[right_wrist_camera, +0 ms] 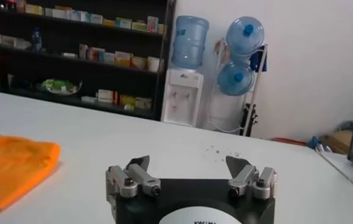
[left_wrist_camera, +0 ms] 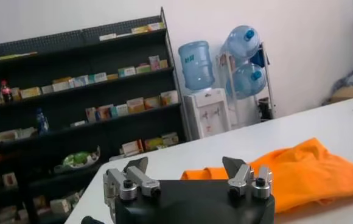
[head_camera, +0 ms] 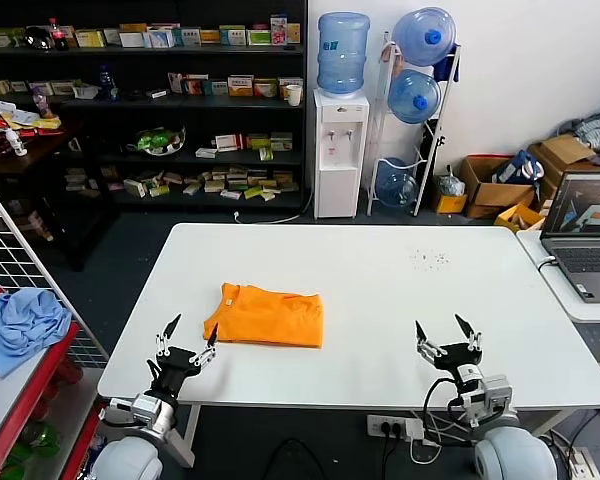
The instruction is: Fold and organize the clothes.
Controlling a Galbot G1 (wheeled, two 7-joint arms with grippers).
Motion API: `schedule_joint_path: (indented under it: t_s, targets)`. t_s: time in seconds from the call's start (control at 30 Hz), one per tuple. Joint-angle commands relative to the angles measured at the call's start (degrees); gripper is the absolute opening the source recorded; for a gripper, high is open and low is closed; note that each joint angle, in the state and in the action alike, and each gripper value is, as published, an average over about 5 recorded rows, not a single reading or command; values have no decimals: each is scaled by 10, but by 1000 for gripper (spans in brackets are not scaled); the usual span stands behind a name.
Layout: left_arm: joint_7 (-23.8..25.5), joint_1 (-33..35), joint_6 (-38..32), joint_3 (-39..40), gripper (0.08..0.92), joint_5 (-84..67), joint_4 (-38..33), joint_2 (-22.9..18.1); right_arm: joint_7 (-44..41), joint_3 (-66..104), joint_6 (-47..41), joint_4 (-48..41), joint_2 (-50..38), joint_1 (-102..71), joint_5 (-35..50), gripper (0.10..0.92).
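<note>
Both pincers are held spread and empty at the near table [head_camera: 380, 300] edge, the left gripper [head_camera: 185, 338] just beside the folded orange T-shirt [head_camera: 268, 316], the right gripper [head_camera: 446, 335] well apart. If only the top layer is pinched, the fold is likely undone.

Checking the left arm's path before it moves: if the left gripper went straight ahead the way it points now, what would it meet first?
Probably the orange T-shirt. The left gripper, jaws open, sits at the table's near edge, aimed across it, with the folded shirt just ahead and slightly to its right; depth is uncertain.
</note>
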Motion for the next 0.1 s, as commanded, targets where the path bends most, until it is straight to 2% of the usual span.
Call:
schedule_joint_path:
  t_s: [0.03,0.1]
  targets:
    - [3,13,1,-18,823,27,-8,3,-8,21,-13,17,16,-11,-4,823]
    - [4,14,2,-19,823,27,-9,3,-9,22,-13,18,16,-12,-3,823]
